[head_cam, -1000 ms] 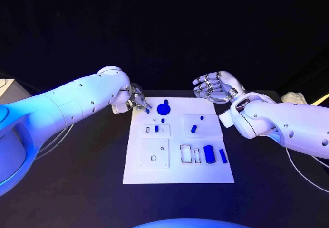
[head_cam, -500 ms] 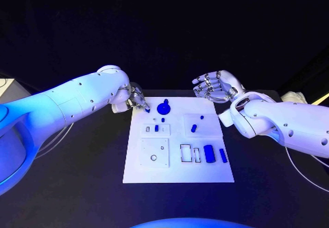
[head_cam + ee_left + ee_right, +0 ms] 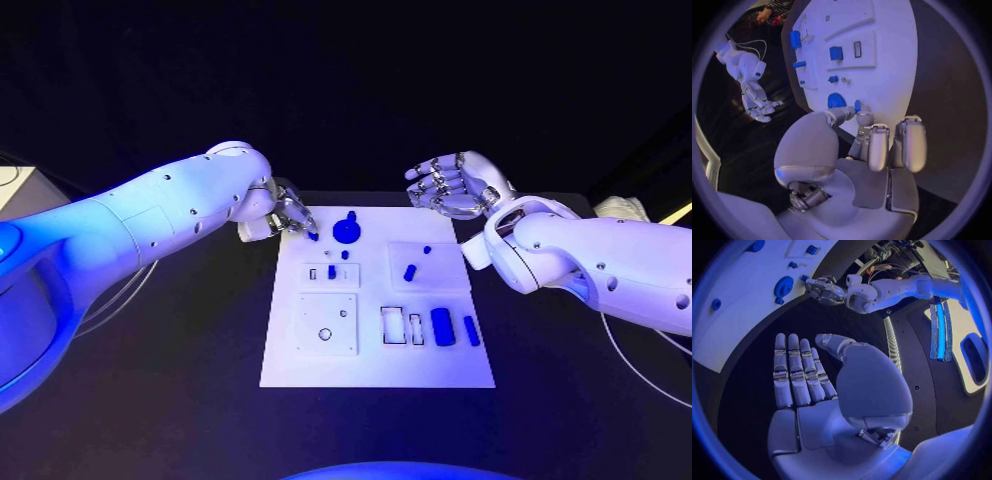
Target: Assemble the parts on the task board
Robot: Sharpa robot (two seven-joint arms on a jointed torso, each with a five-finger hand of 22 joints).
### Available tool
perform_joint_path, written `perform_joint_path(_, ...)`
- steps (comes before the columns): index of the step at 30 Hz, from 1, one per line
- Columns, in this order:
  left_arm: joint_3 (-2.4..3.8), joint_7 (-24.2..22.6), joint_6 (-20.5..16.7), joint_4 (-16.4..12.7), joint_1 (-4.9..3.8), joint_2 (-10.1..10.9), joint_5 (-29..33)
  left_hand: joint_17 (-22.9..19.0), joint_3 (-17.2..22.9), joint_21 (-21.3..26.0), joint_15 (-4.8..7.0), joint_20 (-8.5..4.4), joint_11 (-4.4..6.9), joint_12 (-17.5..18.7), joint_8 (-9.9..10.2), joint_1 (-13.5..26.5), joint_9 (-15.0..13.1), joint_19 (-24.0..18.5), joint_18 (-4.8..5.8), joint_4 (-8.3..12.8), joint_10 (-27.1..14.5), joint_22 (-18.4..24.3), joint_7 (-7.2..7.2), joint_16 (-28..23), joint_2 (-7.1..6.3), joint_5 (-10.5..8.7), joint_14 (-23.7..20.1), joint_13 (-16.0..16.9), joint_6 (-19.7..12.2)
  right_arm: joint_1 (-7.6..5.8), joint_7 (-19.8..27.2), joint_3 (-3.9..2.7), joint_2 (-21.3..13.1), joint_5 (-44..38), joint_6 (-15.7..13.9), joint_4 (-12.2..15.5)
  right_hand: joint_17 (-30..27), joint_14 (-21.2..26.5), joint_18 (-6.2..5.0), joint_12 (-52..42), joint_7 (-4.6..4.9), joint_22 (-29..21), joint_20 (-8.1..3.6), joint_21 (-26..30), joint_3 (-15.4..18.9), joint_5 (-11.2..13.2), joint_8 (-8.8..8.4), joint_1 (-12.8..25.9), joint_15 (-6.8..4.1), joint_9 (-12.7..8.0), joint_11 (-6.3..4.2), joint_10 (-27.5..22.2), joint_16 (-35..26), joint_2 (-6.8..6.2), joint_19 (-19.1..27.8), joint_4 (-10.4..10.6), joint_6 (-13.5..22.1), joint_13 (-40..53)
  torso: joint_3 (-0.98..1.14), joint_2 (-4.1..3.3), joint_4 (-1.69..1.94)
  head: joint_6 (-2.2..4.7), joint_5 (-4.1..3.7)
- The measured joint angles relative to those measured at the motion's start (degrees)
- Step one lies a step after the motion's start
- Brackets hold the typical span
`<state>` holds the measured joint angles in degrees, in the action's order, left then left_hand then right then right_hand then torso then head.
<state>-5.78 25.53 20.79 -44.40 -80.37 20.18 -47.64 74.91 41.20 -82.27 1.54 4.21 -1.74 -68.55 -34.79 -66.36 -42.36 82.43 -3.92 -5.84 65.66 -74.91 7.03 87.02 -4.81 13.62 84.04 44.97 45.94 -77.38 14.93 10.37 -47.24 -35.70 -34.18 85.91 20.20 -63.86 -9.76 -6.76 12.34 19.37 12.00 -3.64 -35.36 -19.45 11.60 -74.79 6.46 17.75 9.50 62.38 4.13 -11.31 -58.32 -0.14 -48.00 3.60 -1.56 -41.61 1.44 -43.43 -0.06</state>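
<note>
Black table (image 3: pixel 144 400); blue part (image 3: pixel 313 235) upright in left hand (image 3: pixel 289 215).

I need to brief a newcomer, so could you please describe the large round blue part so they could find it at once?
Start at the white task board in the middle of the black table. Go to its far edge, near the left hand. The round blue part lies there, a broad disc far wider than the slim blue pieces elsewhere.
</note>
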Motion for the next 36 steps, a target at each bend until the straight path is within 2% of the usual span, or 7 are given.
perform_joint_path(2, -0.03, 0.26, -0.34, -0.34, 0.0, 0.38, 1.28, 0.0, 0.0, -0.23, 0.0, -0.24, 0.13, -0.4, -0.21, 0.69, 0.0, 0.24, 0.1, 0.0, 0.55, 0.0, -0.21, 0.19, -0.39, 1.68, 0.01, 0.68, 0.47, 0.0, -0.09, 0.0, 0.0, 0.01, 0.05, -0.03, -0.07, 0.0, 0.0, 0.23, -0.17, -0.12, 0.0, 0.0, 0.0, -0.2, -0.2, 0.0, 0.0, 0.0, 0.2, -0.2, 0.0, 0.0, 0.0, 0.0, 0.21, 0.0, 0.0, -0.01, 0.0, 0.0, 0.09)
perform_joint_path(3, -0.04, 0.36, -0.52, -0.62, 0.0, 0.65, 1.81, 0.0, 0.0, -0.77, 0.34, -0.34, 0.32, -1.03, -0.5, 1.68, 0.0, 0.86, 0.95, 0.0, 1.39, 0.0, -0.39, 0.62, -0.83, 4.38, 0.08, 1.65, 1.08, 0.0, -0.13, 0.0, -0.01, 0.02, 0.07, -0.04, -0.07, 0.0, 0.0, 0.23, -0.17, -0.13, 0.0, 0.0, 0.0, -0.2, -0.2, 0.0, 0.0, 0.0, 0.2, -0.2, 0.0, 0.0, 0.0, 0.0, 0.21, 0.0, 0.0, -0.01, 0.0, 0.0, 0.12)
perform_joint_path(7, 0.02, 0.72, -1.49, -2.89, -0.05, 2.51, 3.95, 0.0, -0.27, -2.17, 1.12, -0.73, 1.24, -2.01, -1.12, 3.61, -0.01, 1.53, 0.92, 0.28, 3.48, 0.0, -0.93, 1.02, -1.79, 11.3, -0.06, 3.7, 2.18, 0.01, -0.26, 0.0, -0.09, 0.03, 0.18, -0.06, -0.16, 0.0, 0.0, 0.23, -0.17, -0.29, 0.0, 0.0, 0.0, -0.2, -0.2, 0.0, 0.0, -0.06, 0.2, -0.2, 0.0, 0.0, 0.0, 0.0, 0.21, 0.0, 0.0, 0.01, 0.0, 0.08, 0.02)
perform_joint_path(11, 0.2, 0.91, -2.61, -6.54, -0.21, 4.83, 5.35, 0.0, -0.57, -2.48, 1.23, -0.73, 1.54, -2.63, -1.12, 4.26, -0.03, 1.54, 0.92, 0.58, 4.82, 0.0, -1.12, 1.47, -2.44, 14.53, 0.01, 4.96, 2.95, 0.04, -0.38, 0.01, -0.21, 0.05, 0.3, -0.09, -0.22, 0.2, 0.0, 0.22, -0.17, -0.4, 0.21, 0.0, 0.0, -0.2, -0.2, 0.0, 0.2, -0.06, 0.2, -0.2, 0.0, 0.0, 0.21, 0.0, 0.21, 0.0, 0.0, 0.05, 0.04, 0.16, -0.04)
perform_joint_path(23, -0.07, 1.02, -6.71, -18.66, -0.32, 10.86, 5.95, 0.0, -0.88, -3.13, 1.81, -1.38, 2.15, -3.89, -1.11, 5.29, -0.06, 1.7, 1.8, 0.89, 7.27, 0.0, -1.61, 1.5, -3.48, 18.85, -0.15, 8.07, 4.66, 0.14, -0.56, 0.02, -0.49, 0.08, 0.51, -0.13, -0.22, 0.2, 0.01, 0.22, -0.17, -0.4, 0.21, 0.0, 0.0, -0.2, -0.2, -0.01, 0.2, -0.06, 0.19, -0.2, 0.0, 0.0, 0.21, 0.0, 0.21, 0.0, -0.03, 0.41, 0.4, -0.08, 0.26)
perform_joint_path(26, -0.6, 0.92, -8.14, -21.19, -0.32, 11.96, 4.47, 0.0, -1.11, -3.5, 2.05, -1.57, 2.35, -4.0, -1.11, 5.65, -0.08, 1.51, 1.8, 1.12, 7.87, 0.0, -2.06, 1.51, -3.83, 20.35, 0.0, 8.75, 5.12, 0.17, -0.57, 0.02, -0.59, 0.09, 0.53, -0.12, -0.31, 0.2, 0.0, 0.22, -0.17, -0.57, 0.21, 0.0, 0.0, -0.2, -0.2, -0.01, 0.2, -0.06, 0.19, -0.2, 0.0, 0.0, 0.21, 0.0, 0.21, 0.0, -0.05, 0.44, 0.48, -0.07, 0.33)
perform_joint_path(36, -2.66, 1.22, -11.79, -26.45, -0.19, 13.8, -1.51, 0.0, -1.11, -3.76, 2.04, -1.56, 2.44, -4.85, -1.05, 5.89, -1.7, 1.51, 1.8, 1.12, 8.82, 0.0, -2.05, 2.18, -4.07, 21.2, 0.0, 10.46, 5.52, 0.25, -0.49, 0.03, -0.69, 0.09, 0.57, -0.16, -0.51, 0.2, 0.01, 0.44, -0.14, -0.98, 0.21, 0.0, 0.0, -0.19, -0.42, -0.01, 0.2, -0.11, 0.4, -0.4, 0.0, 0.0, 0.21, 0.0, 0.24, 0.0, -0.1, 0.51, 0.64, -0.41, 0.82)
